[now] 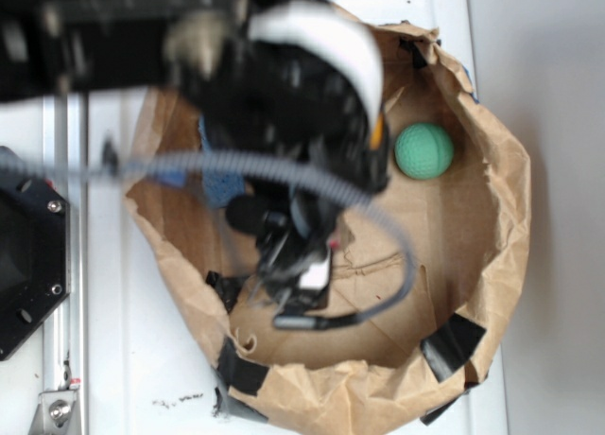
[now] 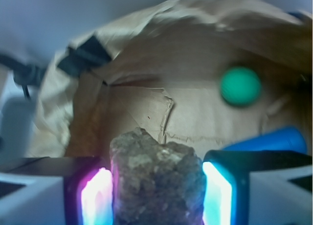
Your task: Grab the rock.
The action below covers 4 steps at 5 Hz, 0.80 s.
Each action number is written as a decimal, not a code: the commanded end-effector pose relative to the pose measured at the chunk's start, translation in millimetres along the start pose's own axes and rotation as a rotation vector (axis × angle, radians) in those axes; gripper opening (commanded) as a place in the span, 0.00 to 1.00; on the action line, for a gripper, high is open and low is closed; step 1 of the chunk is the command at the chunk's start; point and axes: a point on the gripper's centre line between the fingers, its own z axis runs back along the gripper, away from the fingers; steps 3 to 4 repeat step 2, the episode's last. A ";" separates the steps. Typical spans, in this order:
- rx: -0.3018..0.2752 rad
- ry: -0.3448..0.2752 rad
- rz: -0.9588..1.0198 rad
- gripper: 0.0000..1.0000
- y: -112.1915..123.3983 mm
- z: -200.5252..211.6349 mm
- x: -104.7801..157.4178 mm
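**Wrist view: rock sitting between my fingers**

Wrist camera is showing the rock [image 2: 156, 181] filling the space between my two fingers, a lumpy brown-grey stone with a rough, jagged top edge. My gripper [image 2: 157, 198] is closing narrowly around it: the left pad [image 2: 96, 198] is glowing pink and blue right against one side of the stone, and the right pad [image 2: 217, 195] is glowing cyan right against the other. I am holding the rock, as far as this view lets me judge.

Beyond my fingertips the crumpled brown paper bag [image 2: 146, 73] is spreading out as a shallow, open basin, with strips of black tape [image 2: 83, 56] on its rim. The green ball [image 2: 239, 86] is lying ahead of me and off to my right, well apart from the rock. A blue object [image 2: 274, 139] is poking in just behind my right finger; I cannot tell what it is.

From the exterior camera my arm [image 1: 284, 104] is hanging blurred over the bag [image 1: 492, 217], hiding the rock from that side, with my gripper [image 1: 301, 279] pointing down toward the bag's floor. The ball [image 1: 423, 150] is resting near the bag's far wall, clear of my gripper. The bag is sitting on a white table [image 1: 123, 359].
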 end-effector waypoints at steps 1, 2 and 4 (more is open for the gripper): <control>0.098 0.075 0.240 0.00 12.2 17.3 15.8; 0.100 0.109 0.271 0.00 13.4 13.2 14.3; 0.100 0.109 0.271 0.00 13.4 13.2 14.3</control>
